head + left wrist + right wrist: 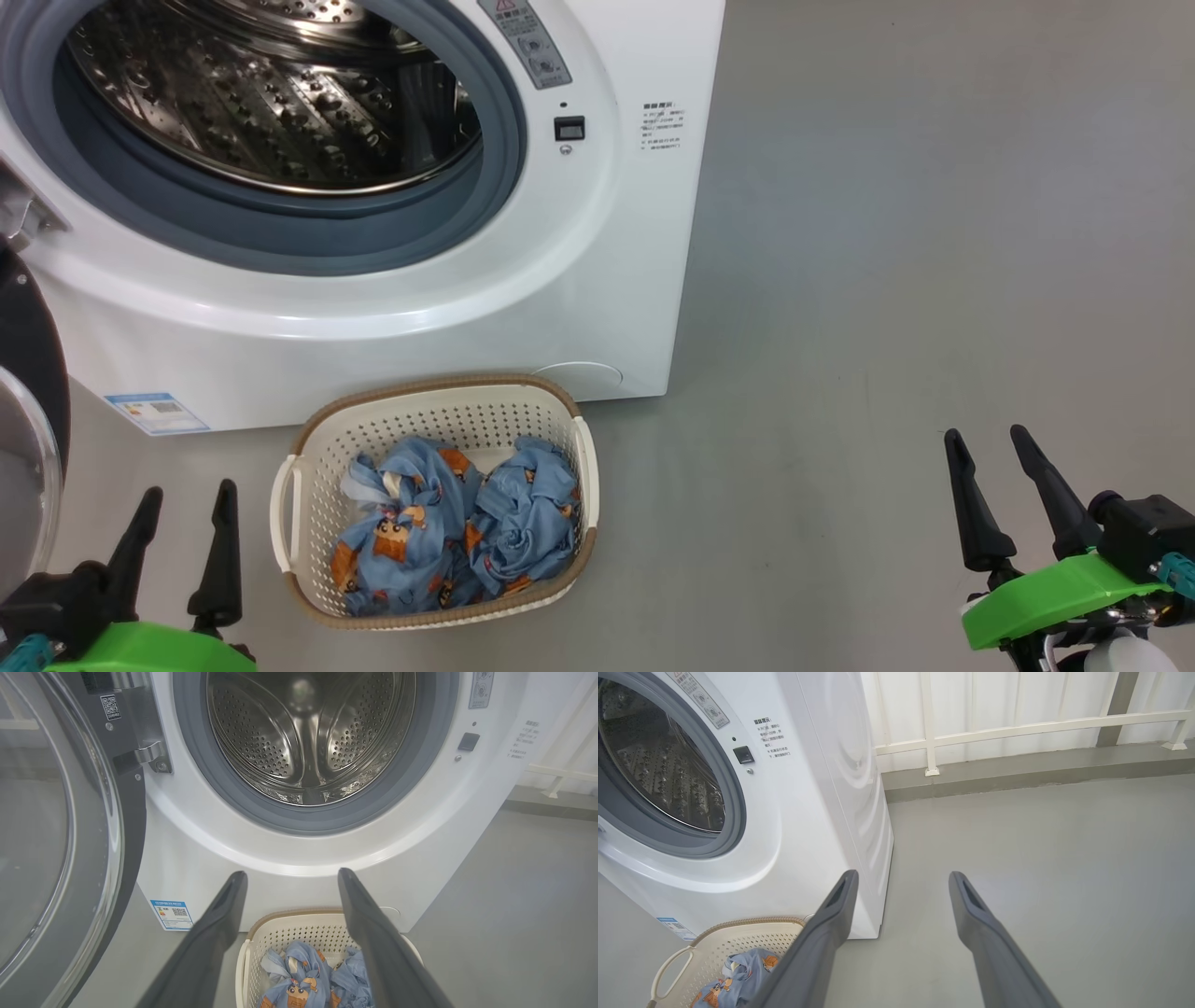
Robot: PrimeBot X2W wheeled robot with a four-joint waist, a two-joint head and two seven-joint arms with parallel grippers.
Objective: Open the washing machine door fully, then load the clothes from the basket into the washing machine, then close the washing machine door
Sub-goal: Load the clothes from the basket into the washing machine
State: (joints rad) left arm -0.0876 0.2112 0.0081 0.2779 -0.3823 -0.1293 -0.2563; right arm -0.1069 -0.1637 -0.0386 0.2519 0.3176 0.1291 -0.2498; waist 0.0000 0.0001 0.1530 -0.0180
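One big white front-loading washing machine [597,280], upper left of frame. Its one round black-rimmed glass door [133,835] stands open at far left, steel drum [261,103] exposed. One cream perforated plastic basket [448,420] on grey floor [887,280], lower centre, holds two light-blue bear-print clothes bundles [467,532]. My left tool [187,492] and right tool [986,437] are both spread wide, gripping nothing.

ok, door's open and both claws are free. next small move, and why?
Probably lower the left claw onto the nearer bundle of clothes: the door stands wide, the drum looks empty, both bundles sit in the basket, and that claw is open beside it.
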